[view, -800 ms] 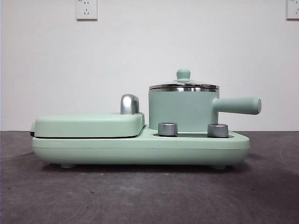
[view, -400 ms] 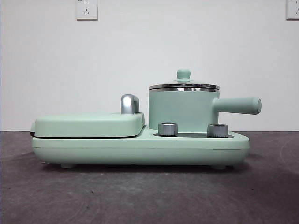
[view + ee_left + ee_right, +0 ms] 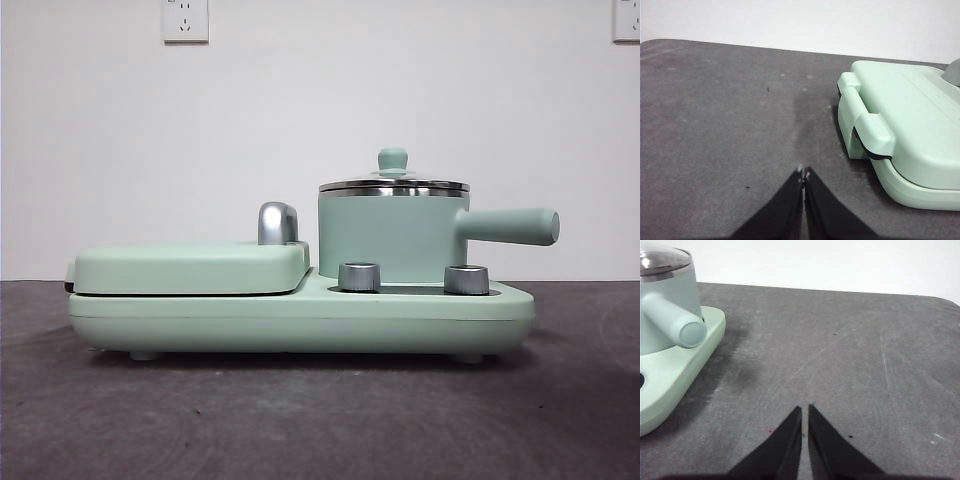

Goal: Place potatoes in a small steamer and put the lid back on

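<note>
A: Status? Lid [image 3: 393, 183] is sitting on the small steamer [image 3: 385, 235], at 3 o'clock of the griddle cover [image 3: 190, 268].
B: Left tool [image 3: 803, 174], right tool [image 3: 805, 410] closed, empty, idling above tabletop [image 3: 850, 355]. No potato showing. Lid lift probably coming next.

Cooker base [image 3: 300, 320] sits on the counter [image 3: 320, 420]. Griddle cover [image 3: 190, 268] on base's left half. Small steamer [image 3: 392, 238] on base's right half, side handle [image 3: 510, 227] pointing right. Lid [image 3: 394, 185] on the steamer. Two dials [image 3: 360, 277] at base's near edge, before the steamer. Wall [image 3: 320, 120] behind.
</note>
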Controlling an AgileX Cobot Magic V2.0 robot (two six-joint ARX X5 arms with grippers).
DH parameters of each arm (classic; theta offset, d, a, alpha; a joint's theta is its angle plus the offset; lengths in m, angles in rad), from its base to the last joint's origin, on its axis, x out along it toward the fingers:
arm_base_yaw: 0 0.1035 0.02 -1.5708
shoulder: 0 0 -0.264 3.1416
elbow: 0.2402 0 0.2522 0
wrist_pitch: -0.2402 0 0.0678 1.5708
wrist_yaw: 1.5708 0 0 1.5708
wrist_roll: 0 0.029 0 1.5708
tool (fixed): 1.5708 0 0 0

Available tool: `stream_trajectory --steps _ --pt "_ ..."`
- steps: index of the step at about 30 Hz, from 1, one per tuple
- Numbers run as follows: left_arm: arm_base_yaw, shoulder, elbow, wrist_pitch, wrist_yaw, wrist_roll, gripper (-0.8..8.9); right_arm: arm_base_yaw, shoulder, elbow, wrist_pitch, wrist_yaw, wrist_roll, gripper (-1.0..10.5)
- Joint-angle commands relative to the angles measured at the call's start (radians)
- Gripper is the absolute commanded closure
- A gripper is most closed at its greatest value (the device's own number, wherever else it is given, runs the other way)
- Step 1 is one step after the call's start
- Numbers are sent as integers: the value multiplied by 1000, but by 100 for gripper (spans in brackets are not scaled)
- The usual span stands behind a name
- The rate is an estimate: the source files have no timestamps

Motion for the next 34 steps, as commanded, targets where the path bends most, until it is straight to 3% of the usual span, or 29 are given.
stream_trajectory --steps 1,34 --pt "0 -2 -19 0 -3 6 808 0 0 -6 13 3 -8 928" --pt "0 -2 -19 0 -3 6 808 0 0 -6 13 3 -8 928"
